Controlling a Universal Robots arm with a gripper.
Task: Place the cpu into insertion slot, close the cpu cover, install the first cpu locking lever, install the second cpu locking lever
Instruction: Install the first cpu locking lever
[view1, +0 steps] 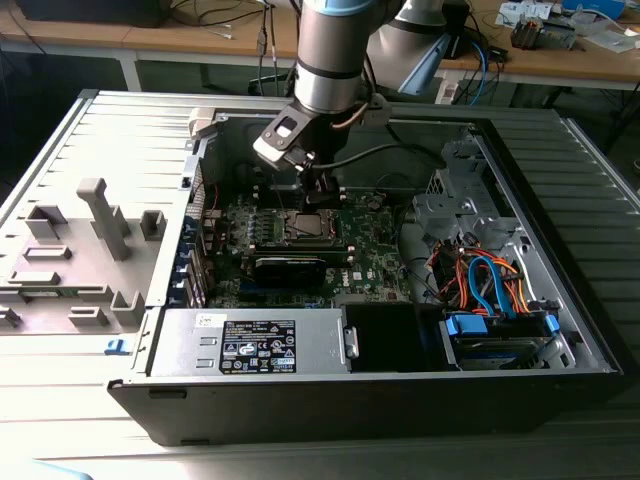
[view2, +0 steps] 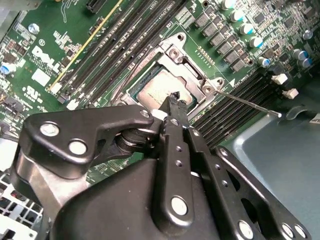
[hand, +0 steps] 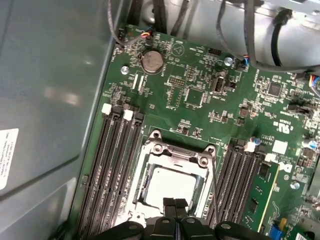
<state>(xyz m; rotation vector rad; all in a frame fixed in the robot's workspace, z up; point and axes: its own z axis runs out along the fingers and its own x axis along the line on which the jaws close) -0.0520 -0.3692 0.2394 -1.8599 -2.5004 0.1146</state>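
Note:
The cpu (hand: 167, 184) lies flat in the insertion slot (hand: 142, 186) on the green motherboard, its silvery top showing through the window of the cpu cover (hand: 172, 150). The cover looks laid down around the chip. In the second wrist view the cpu (view2: 156, 89) sits just beyond my fingertip, and a thin locking lever (view2: 250, 103) sticks out free over the memory slots. My gripper (hand: 175, 202) hovers over the socket, its two fingers pressed together with nothing between them. In the exterior view the gripper (view1: 318, 196) hangs just above the socket (view1: 305, 226).
Black memory slots (hand: 112, 165) flank the socket on both sides. A long black card (view1: 290, 268) lies in front of it, with a power supply (view1: 250, 345) and a drive bay with coloured cables (view1: 490, 290) nearby. The case walls close in the board. A grey fixture (view1: 95, 235) stands at the exterior view's left.

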